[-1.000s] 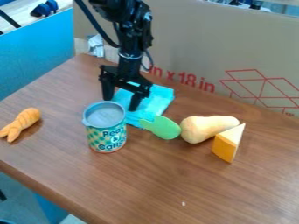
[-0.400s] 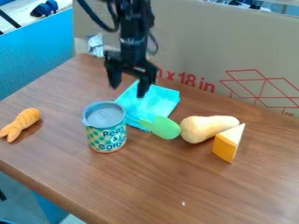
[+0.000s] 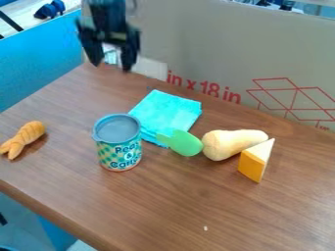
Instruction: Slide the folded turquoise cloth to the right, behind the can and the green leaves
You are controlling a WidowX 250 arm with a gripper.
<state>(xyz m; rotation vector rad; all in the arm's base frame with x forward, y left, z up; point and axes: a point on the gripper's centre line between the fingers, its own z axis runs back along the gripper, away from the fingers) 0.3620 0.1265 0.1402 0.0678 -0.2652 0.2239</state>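
The black gripper (image 3: 112, 64) hangs open above the table's back left corner, near the cardboard wall, with nothing between its fingers. Nearest to it on the table is a folded turquoise cloth (image 3: 166, 112), lower and to the right. A can (image 3: 119, 143) with a teal and yellow label stands upright just in front of the cloth's left side. The green spatula-like piece (image 3: 186, 143) lies at the cloth's front corner, its right end close to a pale, pear-shaped toy (image 3: 230, 142). A yellow cheese wedge (image 3: 254, 161) stands against or right beside that toy's front.
On the left of the wooden table (image 3: 177, 206) lies an orange twisted toy (image 3: 23, 139). Cardboard (image 3: 229, 49) with red print walls off the back, and a blue panel (image 3: 39, 56) stands along the left side.
The gripper has risen from the cloth and moved to the upper left. The cloth's far part has spread slightly to the right; the other objects have stayed put.
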